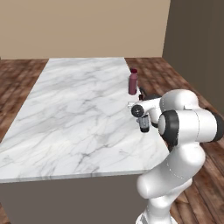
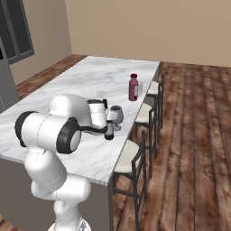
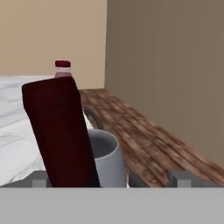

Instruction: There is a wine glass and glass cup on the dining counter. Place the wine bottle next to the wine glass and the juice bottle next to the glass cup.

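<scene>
1. the gripper (image 2: 108, 128) hangs low over the right edge of the dining counter (image 1: 78, 118), jaws spread wide and released, clamped on nothing.
2. in the hand view the wine bottle (image 3: 61, 131) sits right between the finger tips, very close to the camera, its long axis near upright but tilted a little in that view; whether it is truly leaning or the hand is rolled i cannot tell.
3. the wine glass (image 2: 116, 115) stands just beside the bottle, on its far side from the hand; in the hand view its grey bowl pokes out at the bottle's right.
4. the juice bottle (image 1: 133, 82) stands upright further along the same edge, with the glass cup (image 2: 139, 89) just beside it.
5. judging from this, both bottles are already by their glasses, and the next move calls for backing the hand straight off without nudging the dark bottle into the goblet.
</scene>
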Motion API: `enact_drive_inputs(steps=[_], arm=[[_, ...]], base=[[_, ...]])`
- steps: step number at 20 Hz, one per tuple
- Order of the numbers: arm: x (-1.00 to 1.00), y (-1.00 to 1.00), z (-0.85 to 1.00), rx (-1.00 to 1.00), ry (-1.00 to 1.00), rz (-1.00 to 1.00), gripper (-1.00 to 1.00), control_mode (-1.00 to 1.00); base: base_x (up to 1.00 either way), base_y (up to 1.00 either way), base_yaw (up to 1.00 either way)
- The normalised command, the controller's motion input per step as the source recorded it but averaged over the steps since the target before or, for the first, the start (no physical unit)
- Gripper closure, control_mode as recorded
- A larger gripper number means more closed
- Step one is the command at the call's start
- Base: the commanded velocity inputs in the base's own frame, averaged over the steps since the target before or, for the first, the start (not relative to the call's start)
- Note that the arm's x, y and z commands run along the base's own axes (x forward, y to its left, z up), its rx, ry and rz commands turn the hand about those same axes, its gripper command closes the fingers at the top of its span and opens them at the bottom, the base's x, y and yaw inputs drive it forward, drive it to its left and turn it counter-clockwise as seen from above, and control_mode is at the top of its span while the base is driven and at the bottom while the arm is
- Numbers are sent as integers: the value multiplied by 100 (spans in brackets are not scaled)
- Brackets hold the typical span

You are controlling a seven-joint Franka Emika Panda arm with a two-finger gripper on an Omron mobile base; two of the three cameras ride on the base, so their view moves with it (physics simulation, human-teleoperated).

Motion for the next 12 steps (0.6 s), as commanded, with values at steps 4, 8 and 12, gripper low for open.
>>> enact_drive_inputs(steps=[4, 8, 12], arm=[[-8, -7, 0, 0, 0, -1, -100, -100], [-10, -7, 0, 0, -1, -1, -100, -100], [-2, -4, -2, 0, 0, -1, -100, -100]], base=[[0, 0, 0], [0, 0, 0], [0, 0, 0]])
